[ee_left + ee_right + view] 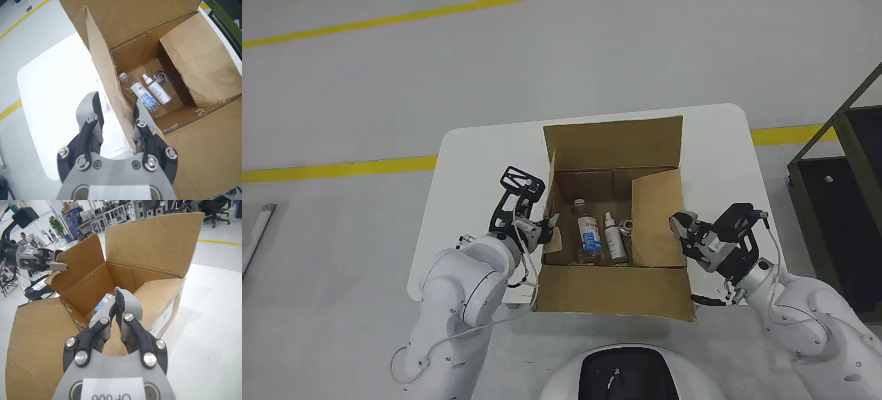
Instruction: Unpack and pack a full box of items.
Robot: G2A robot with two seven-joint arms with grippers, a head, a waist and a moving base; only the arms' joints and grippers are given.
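Left gripper (117,102), fingers apart, straddles the torn upper edge of the left flap (102,66) of the box (166,313). One finger is outside the card and one inside, and neither pinches it. At the box's opposite side the right gripper (118,296) hangs by the right flap (657,215), which leans inward across the opening. Its fingers are drawn together, with nothing seen between them.

On the box's floor lie a clear water bottle (140,94), a small spray bottle (156,89) just beside it and a metal flange (160,76) near the spray bottle's cap. The box stands on a white table (482,180), its rear flap (612,145) upright and its front flap (612,290) folded out toward the robot.

Unpacking looks barely begun, with all three items inside. The sound course is probably to close on the left flap below the ragged tear and fold it outward. Pushing the right flap back as well would let either arm go straight down to the bottles without catching card.
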